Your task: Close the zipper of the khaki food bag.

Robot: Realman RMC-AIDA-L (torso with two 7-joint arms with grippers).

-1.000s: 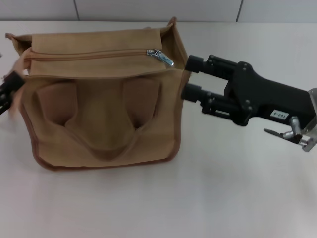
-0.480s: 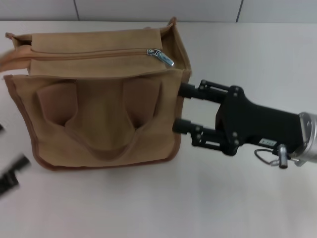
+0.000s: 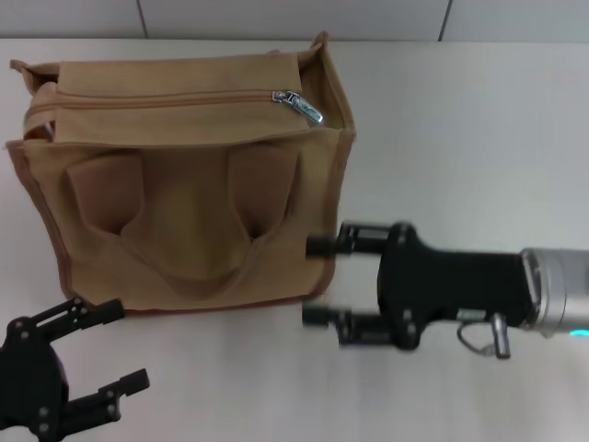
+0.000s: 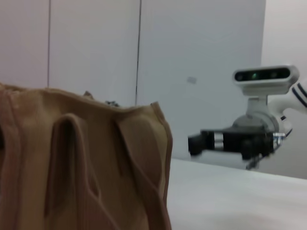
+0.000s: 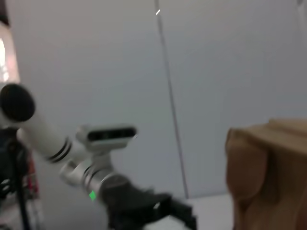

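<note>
The khaki food bag (image 3: 184, 193) lies on the white table with a looped handle hanging down its front face. Its zipper (image 3: 166, 100) runs along the top panel, and the silver slider (image 3: 296, 102) sits near the right end. My right gripper (image 3: 307, 281) is open beside the bag's near right corner, holding nothing. My left gripper (image 3: 131, 342) is open in front of the bag's near left corner, clear of it. The left wrist view shows the bag (image 4: 81, 167) and the right gripper (image 4: 196, 143) beyond it. In the right wrist view the bag (image 5: 268, 177) is at the edge.
The white table (image 3: 460, 120) extends to the right of the bag and in front of it. A pale tiled wall (image 3: 276, 17) runs behind the bag. The left arm (image 5: 100, 182) shows in the right wrist view.
My right gripper has pulled back from the bag's upper right edge to its near right corner. My left gripper has left the bag's left edge and moved to the near left.
</note>
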